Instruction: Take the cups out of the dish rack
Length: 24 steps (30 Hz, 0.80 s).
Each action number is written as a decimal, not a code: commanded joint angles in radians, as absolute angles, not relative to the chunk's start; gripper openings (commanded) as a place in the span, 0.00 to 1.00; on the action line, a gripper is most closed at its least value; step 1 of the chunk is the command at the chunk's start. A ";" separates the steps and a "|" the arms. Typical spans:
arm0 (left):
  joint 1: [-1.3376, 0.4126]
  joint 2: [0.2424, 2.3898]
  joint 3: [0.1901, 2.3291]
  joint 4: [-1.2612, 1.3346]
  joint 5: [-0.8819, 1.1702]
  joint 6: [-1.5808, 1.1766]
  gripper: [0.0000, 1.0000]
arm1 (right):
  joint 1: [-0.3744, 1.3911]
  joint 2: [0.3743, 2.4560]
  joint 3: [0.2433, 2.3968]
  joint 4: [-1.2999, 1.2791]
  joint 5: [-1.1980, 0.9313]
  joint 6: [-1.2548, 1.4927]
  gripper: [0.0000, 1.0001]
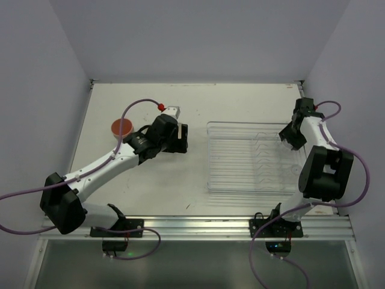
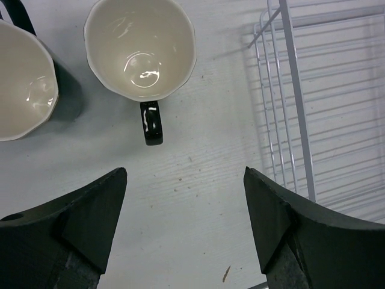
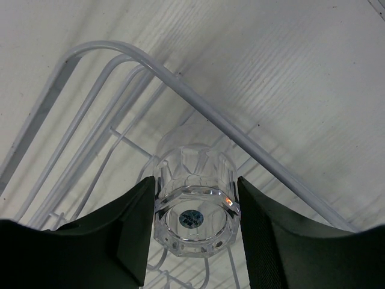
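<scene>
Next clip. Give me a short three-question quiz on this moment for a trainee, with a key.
1. True or false: the left tool is open and holds nothing.
2. What does the right tool grip? A. a plate B. a clear glass C. a spoon
3. Fill in: in the top view, the pink cup stands on the table to the ___ of the rack.
Key: 1 true; 2 B; 3 left.
</scene>
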State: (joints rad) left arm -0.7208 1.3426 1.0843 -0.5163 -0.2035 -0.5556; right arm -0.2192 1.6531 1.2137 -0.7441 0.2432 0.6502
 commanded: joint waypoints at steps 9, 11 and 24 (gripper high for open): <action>-0.775 1.324 1.245 -0.598 -0.250 -0.535 0.83 | -0.160 1.297 1.295 -0.870 0.270 0.649 0.00; -0.778 1.325 1.295 -0.598 -0.206 -0.526 0.83 | -0.160 1.241 1.319 -0.893 0.220 0.634 0.00; -0.773 1.181 1.137 -0.024 0.417 -0.543 0.83 | -0.158 1.016 1.223 -0.796 -0.599 0.597 0.00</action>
